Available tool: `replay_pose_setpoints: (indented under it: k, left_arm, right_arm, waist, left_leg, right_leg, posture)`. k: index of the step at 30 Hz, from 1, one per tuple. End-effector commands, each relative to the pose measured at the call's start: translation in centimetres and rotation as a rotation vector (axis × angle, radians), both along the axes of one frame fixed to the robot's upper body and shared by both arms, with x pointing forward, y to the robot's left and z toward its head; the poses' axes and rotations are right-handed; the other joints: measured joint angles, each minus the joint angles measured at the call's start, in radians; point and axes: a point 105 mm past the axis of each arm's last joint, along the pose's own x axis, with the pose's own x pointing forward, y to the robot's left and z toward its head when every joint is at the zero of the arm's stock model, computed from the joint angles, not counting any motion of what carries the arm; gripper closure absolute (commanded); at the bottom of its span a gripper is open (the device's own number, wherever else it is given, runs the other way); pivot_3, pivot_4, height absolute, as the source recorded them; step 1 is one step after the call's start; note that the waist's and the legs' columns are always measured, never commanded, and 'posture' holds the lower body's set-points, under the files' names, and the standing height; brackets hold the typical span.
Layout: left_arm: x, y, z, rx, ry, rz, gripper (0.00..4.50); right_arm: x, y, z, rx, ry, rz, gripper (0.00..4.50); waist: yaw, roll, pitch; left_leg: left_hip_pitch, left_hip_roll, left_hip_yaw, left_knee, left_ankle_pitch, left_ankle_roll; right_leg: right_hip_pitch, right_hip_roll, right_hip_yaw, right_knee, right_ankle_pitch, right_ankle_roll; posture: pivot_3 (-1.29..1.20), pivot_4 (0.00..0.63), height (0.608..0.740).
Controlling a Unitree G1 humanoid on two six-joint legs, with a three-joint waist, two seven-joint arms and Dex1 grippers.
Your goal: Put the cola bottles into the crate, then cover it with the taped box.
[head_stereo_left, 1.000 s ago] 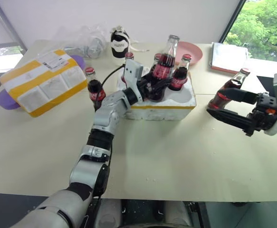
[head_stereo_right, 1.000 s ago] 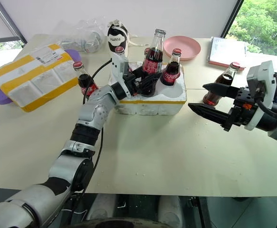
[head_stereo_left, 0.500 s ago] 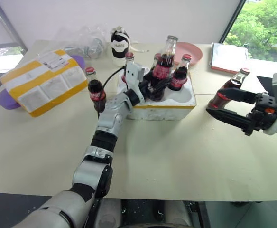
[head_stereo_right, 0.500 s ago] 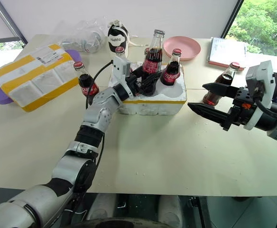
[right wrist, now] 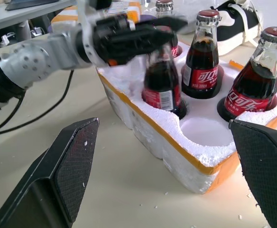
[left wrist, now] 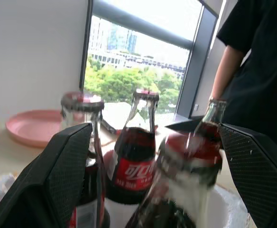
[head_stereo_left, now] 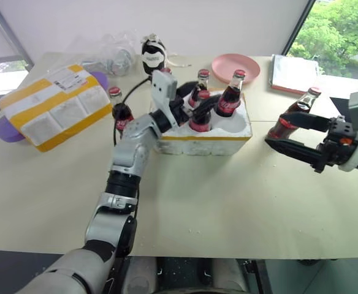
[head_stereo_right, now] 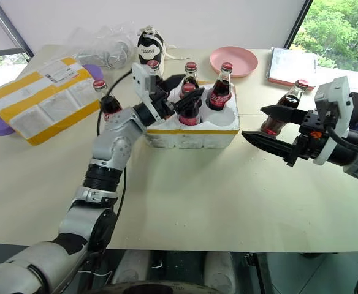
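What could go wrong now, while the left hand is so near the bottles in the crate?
The open left hand has fingers on both sides of a front cola bottle in the crate; pulling away sideways could tip it against its neighbours. One bottle stands loose by the arm and could be knocked. The right hand is close to another bottle.

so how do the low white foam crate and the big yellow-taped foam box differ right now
The low white foam crate sits mid-table, top open, holding cola bottles; the big yellow-taped foam box lies off to the robot's left, closed. The crate has one yellow band along its top rim; the box has wide bands and a label. Both are white foam.
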Motion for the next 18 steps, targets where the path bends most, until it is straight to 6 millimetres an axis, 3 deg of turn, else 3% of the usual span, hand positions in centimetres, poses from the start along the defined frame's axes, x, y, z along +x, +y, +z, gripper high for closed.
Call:
replay_pose_setpoints:
  k: [1, 4, 8, 15, 18]
  left_arm:
    - [-3.0, 0.3, 3.6, 0.034, -0.113, -0.111, 0.06]
    - [-5.0, 2.3, 4.9, 0.131, -0.150, -0.146, 0.06]
    - [-5.3, 6.4, 5.2, 0.236, -0.147, -0.025, 0.06]
    - [-6.7, 17.5, 3.3, 0.248, 0.048, 0.311, 0.06]
    - [-7.2, 19.6, 1.1, 0.262, 0.112, 0.417, 0.06]
  right_arm:
    - [-0.1, 0.3, 0.8, -0.005, -0.045, 0.019, 0.00]
    - [0.1, 0.3, 0.7, -0.009, -0.040, 0.030, 0.00]
    - [0.3, 0.4, 0.5, -0.014, -0.034, 0.045, 0.00]
    - [0.8, 0.6, 0.1, -0.010, -0.016, 0.067, 0.00]
    - [1.1, 0.9, 0.1, -0.009, -0.016, 0.078, 0.00]
  waist:
    - [0.000, 0.000, 0.000]
    - [-0.001, 0.000, 0.000]
    - [-0.003, 0.001, 0.000]
    - [-0.025, 0.000, 0.000]
    - [-0.025, 0.000, 0.000]
  left_leg:
    - [0.000, 0.000, 0.000, 0.000, 0.000, 0.000]
    - [0.000, 0.000, 0.000, 0.000, 0.000, -0.001]
    - [0.001, 0.000, 0.000, 0.000, 0.001, -0.001]
    - [0.001, 0.001, 0.000, -0.001, 0.003, -0.004]
    - [0.002, 0.001, 0.001, -0.001, 0.002, -0.004]
  right_leg:
    - [0.000, 0.000, 0.000, 0.000, 0.000, 0.000]
    - [0.000, 0.000, 0.000, 0.000, 0.000, 0.000]
    - [0.000, 0.000, 0.000, 0.001, 0.000, 0.000]
    - [0.000, 0.000, 0.000, 0.001, 0.000, 0.000]
    - [0.001, 0.000, 0.000, 0.001, 0.000, 0.000]
  posture:
    - [0.00, 0.150, 0.740]
    - [0.00, 0.150, 0.740]
    - [0.00, 0.150, 0.740]
    - [0.00, 0.150, 0.740]
    - [0.00, 0.150, 0.740]
